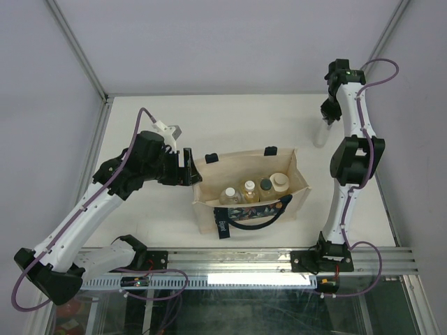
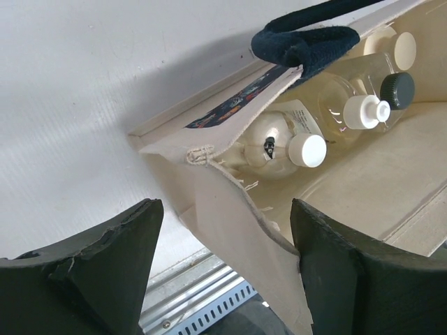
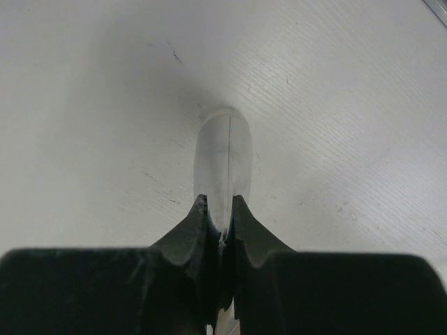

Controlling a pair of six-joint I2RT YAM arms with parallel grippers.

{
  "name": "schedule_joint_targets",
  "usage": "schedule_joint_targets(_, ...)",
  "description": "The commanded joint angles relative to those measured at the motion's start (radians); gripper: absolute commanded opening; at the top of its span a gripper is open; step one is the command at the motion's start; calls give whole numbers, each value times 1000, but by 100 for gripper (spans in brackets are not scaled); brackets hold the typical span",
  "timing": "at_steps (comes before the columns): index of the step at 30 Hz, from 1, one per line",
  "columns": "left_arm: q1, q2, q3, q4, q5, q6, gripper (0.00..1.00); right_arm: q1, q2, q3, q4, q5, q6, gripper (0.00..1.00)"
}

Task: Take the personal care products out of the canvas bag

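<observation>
With right fingers [image 3: 183, 234] pinched on the soft tube [image 3: 223, 164] and left fingers [image 2: 105, 272] wide, the light, slick bottles [image 2: 274, 132] in the limp bag [image 2: 227, 234] seem best gripped below their caps.

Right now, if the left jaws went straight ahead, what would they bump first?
Probably the canvas bag: its cloth rim sits between the open jaws of the left gripper. The bottles lie deeper inside.

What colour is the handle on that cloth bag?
Dark navy; the handle shows best in the left wrist view.
</observation>
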Motion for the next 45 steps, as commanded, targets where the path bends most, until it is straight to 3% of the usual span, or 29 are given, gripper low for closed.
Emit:
schedule_joint_targets(1,-7,-3,32,20,-37,7,76,-10,-23,49,39,12,23,0)
schedule_joint_targets(4,-7,-2,36,27,-38,-2,75,-11,-24,33,52,13,23,2)
schedule_joint_targets(8,-7,8,43,35,-33,-1,75,-13,-13,30,63,-19,24,13)
schedule_joint_targets(15,-7,32,63,45,6,-6,76,-15,-30,-5,78,-31,18,53)
schedule_joint_targets(23,-7,36,58,58,53,-1,77,-16,-112,4,78,-30,-51,76)
schedule_joint_targets(24,-7,32,54,61,62,-3,77,-16,-131,-8,77,-29,-57,83)
schedule_joint_targets(32,-7,26,14,83,154,7,78,-16,-338,-226,133,-94,-108,87)
schedule_joint_targets(38,-7,0,23,42,186,-22,78,-16,-469,-288,135,-266,-158,88)
schedule_joint_targets(45,-7,-98,-70,88,208,-177,78,-13,-642,-377,160,-493,-220,89)
